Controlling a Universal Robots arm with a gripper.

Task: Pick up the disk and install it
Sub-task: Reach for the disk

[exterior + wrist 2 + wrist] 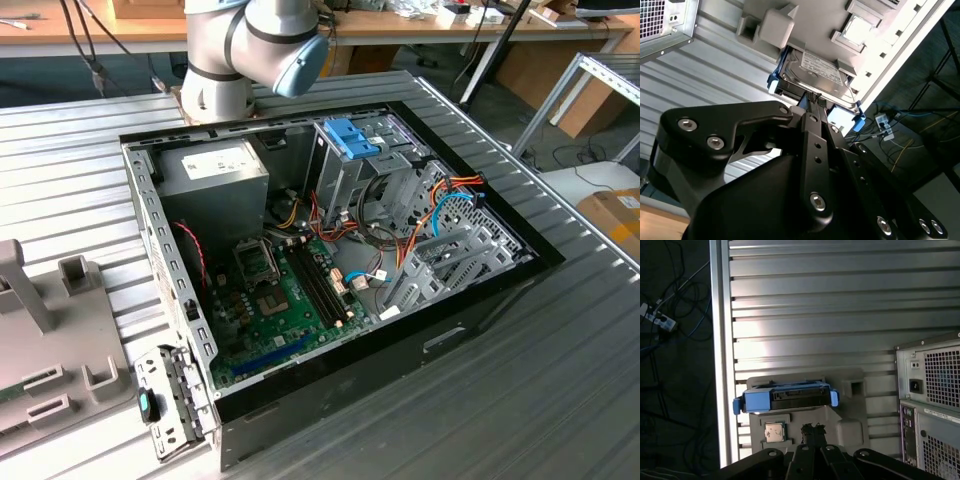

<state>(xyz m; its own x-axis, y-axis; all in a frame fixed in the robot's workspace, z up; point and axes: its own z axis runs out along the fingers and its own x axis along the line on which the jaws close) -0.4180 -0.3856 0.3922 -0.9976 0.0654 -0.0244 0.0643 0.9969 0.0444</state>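
Silver arm [215, 60], blue joint cap [304, 64], black linkage [812, 150], silver screws [715, 142]

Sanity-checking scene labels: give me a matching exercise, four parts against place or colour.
Things:
1 disk
2 power-supply box
3 motherboard
4 latch

Descriptions:
A green, on the floor of the case
B blue, atop the drive cage
C on the grey fixture, outside the case
D grey, white label, inside the case

Pairs: 1-C, 2-D, 3-A, 4-B

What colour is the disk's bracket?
The bracket is light blue, clearest in the first wrist view.
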